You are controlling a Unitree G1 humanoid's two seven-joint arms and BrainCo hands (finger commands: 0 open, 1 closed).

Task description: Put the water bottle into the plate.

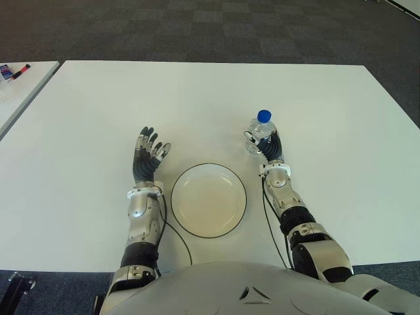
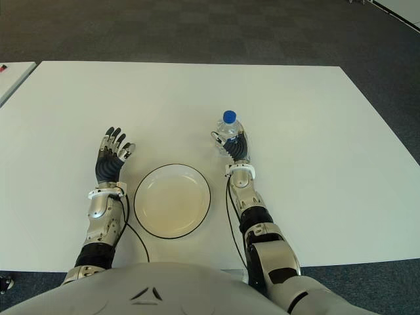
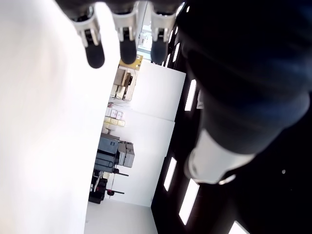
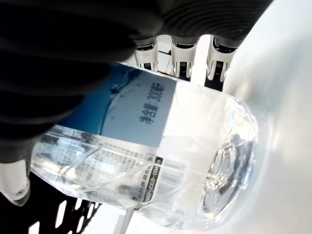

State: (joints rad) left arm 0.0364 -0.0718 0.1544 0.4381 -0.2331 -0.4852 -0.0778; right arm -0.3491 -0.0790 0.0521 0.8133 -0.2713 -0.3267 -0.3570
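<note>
Robot hand on my right (image 1: 269, 147) is closing around the water bottle (image 1: 260, 133), and the close wrist view confirms it: three fingertips (image 4: 178, 61) are still open on the label side while the thumb closes on the other, so the clear body is not yet clamped between them. I am closing my hand around the middle, below the blue cap (image 1: 264, 116), because that keeps it upright and gives me room to set the base down first. Whether the base touches the bench (image 1: 341, 164) or rides just above it, I cannot tell.

Nearest to me lies the plate (image 1: 209, 200), round, pale, dark-rimmed and bare, between my two forearms. It sits close in, so the bottle, standing just beyond its far right edge, has only a short way to come back toward me and to my left.

My left robot hand (image 1: 148, 157) shows just beside the plate on its left, fingers spread and holding nothing; it is idle, kept out of the bottle's path.

I judge the grasp still being made and the carry not yet done; the bottle must clear the rim before lowering. Farther off, a second table (image 1: 20, 88) shows at my far left.
</note>
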